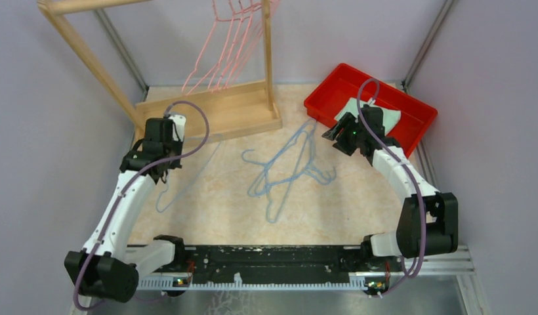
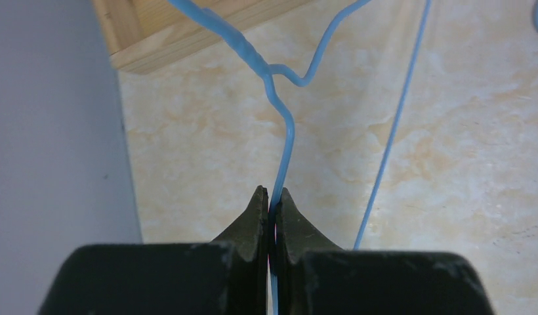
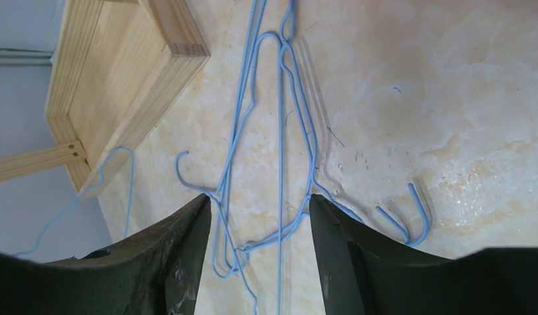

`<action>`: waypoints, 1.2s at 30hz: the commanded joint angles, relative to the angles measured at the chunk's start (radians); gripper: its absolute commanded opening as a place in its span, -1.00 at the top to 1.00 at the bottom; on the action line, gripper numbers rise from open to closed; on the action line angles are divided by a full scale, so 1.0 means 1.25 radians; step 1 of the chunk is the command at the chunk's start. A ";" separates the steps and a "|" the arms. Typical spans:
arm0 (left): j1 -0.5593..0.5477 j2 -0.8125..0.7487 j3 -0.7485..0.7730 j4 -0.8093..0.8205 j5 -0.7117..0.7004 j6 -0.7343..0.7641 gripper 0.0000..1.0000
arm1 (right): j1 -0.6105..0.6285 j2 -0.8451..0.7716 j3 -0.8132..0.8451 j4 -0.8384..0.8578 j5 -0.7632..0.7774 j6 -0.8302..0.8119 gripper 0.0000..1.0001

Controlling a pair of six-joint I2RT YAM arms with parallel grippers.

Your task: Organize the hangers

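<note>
"What's the left pincer (image 2: 271,194) doing?"

"It's clenched on the wire of a light blue hanger (image 2: 289,131), near the wooden rack's (image 1: 207,108) base."

"And the right pincer (image 3: 260,205)?"

"Released, with its jaws apart, facing the tangled blue hangers (image 1: 289,172) lying mid-tabletop (image 1: 214,210). Farther back, the pink hangers (image 1: 230,46) hang on the rack, and a red tray (image 1: 322,92) sits far right."

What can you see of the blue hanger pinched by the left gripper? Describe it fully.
The blue hanger is thin light-blue wire with a twisted neck where its shoulders fork. The left gripper, shut, pinches the wire just beyond that neck. Its body stretches away above the beige table, near the wooden rack base; whether it rests on the table is unclear.
</note>
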 commanded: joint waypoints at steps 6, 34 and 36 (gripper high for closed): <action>0.064 -0.092 0.057 0.011 -0.127 0.016 1.00 | -0.005 0.004 0.030 0.017 -0.014 0.003 -0.14; 0.172 0.236 0.627 0.392 0.044 0.111 1.00 | -0.005 0.050 0.107 -0.038 0.007 -0.017 -0.13; 0.172 0.261 0.652 0.382 0.055 0.105 1.00 | -0.005 0.057 0.114 -0.037 0.007 -0.017 -0.13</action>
